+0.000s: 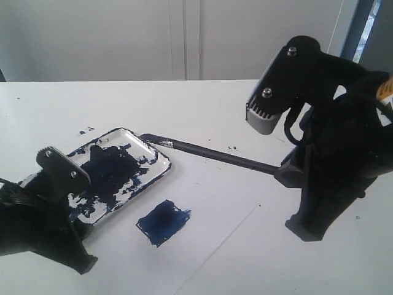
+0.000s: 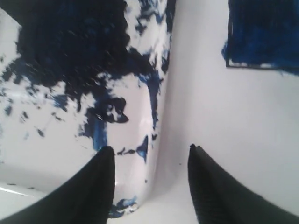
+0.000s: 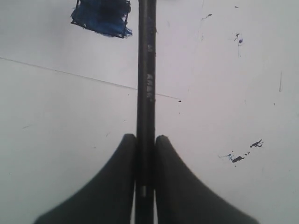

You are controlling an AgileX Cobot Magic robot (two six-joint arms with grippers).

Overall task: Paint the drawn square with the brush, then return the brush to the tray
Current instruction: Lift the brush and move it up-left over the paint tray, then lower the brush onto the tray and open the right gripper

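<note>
Brush (image 1: 209,153) sits clamped in our right fingers (image 3: 114,186), tip out ahead at the tray (image 1: 161,161) corner. Since the square (image 1: 163,221) looks painted, we judge the return is in hand; next, lower and release. Our left fingers (image 2: 93,186) stand open astride the tray rim.

Holds the brush (image 3: 145,70) by its black handle, pinched in the right gripper (image 3: 145,138). Looks on the drawn square (image 3: 102,16), filled dark blue, just beside the handle, and paint specks (image 3: 240,157).

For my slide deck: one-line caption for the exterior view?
Right gripper holds thin black-handled brush, tip at rim of paint-smeared white tray, near blue-filled drawn square.
</note>
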